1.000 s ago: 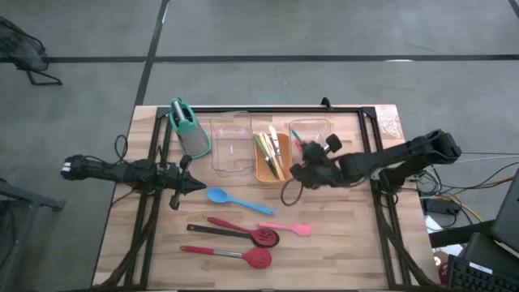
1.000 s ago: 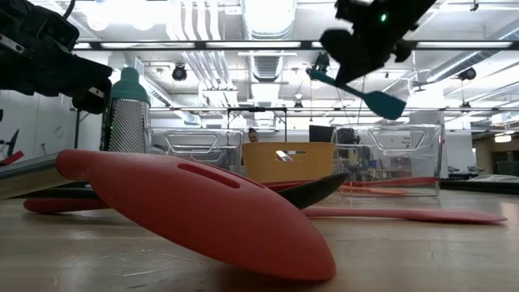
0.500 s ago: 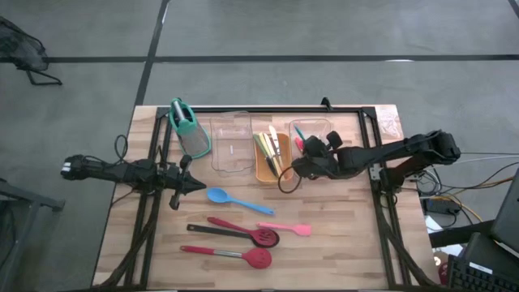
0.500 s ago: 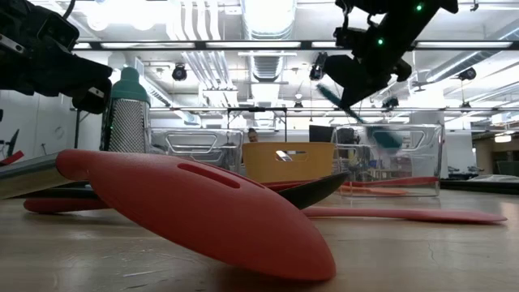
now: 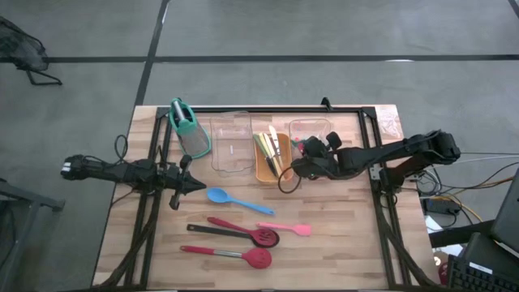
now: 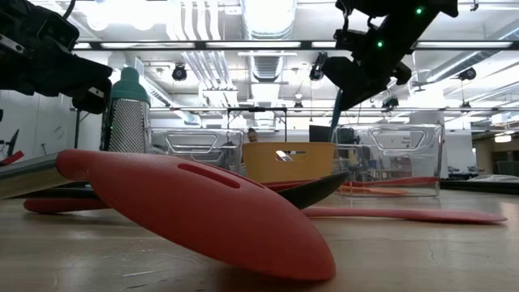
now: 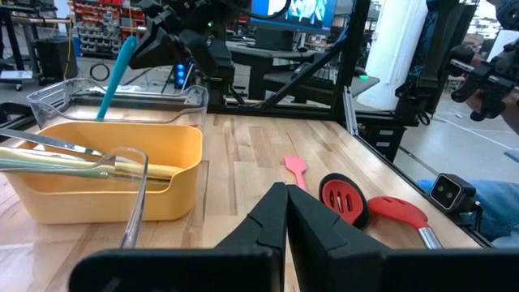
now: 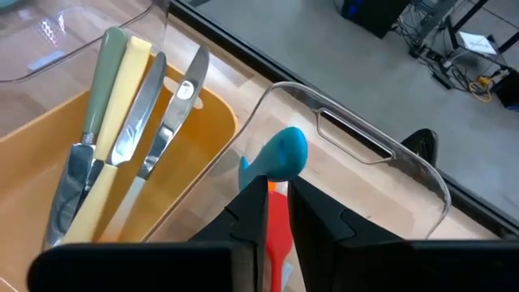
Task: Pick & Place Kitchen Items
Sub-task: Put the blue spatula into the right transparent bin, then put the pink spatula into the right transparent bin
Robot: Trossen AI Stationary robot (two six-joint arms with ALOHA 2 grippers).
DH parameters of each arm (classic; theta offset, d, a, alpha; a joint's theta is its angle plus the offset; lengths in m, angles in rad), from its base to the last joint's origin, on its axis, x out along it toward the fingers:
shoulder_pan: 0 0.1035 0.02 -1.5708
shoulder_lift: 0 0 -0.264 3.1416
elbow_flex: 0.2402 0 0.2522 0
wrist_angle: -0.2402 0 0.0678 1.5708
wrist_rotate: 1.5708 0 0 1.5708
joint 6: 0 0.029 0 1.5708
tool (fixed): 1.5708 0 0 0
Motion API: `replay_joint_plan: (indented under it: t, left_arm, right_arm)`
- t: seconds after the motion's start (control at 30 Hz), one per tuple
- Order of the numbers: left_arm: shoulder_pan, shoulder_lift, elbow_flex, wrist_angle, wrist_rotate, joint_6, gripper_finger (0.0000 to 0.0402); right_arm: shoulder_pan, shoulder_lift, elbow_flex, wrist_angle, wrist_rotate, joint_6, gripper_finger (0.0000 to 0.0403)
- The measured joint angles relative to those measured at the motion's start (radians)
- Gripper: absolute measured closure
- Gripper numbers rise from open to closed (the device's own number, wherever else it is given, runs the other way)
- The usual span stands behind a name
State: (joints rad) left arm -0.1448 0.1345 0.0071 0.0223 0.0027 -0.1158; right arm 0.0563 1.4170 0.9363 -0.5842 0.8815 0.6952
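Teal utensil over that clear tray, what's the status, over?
Left tool shut, parked near the blue spoon. Right tool above the clear tray, teal utensil hanging down into it. Nothing seen in the way.

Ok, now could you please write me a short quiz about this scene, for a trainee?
1. True or false: the orange tray holds cutlery.
2. Which utensil lies nearest the left gripper? A pink spatula, B blue spoon, C red-headed spoon.
3. Fill in: the teal utensil stands in the ___ tray below the right gripper.
Key: 1 true; 2 B; 3 clear tray.
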Motion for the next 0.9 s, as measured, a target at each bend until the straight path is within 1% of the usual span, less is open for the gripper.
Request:
replay_joint_plan:
  t: [0.17, 0.6, 0.9]
  left_arm:
    - [0.000, 0.000, 0.000, 0.000, 0.000, 0.000, 0.0390]
    - [0.000, 0.000, 0.000, 0.000, 0.000, 0.000, 0.0390]
    - [0.000, 0.000, 0.000, 0.000, 0.000, 0.000, 0.0390]
  right_arm:
    - [0.000, 0.000, -0.003, 0.002, 0.000, 0.002, 0.0332]
    - [0.002, 0.000, -0.003, 0.024, 0.005, -0.017, 0.0242]
    - [0.003, 0.000, -0.003, 0.028, 0.004, -0.017, 0.0193]
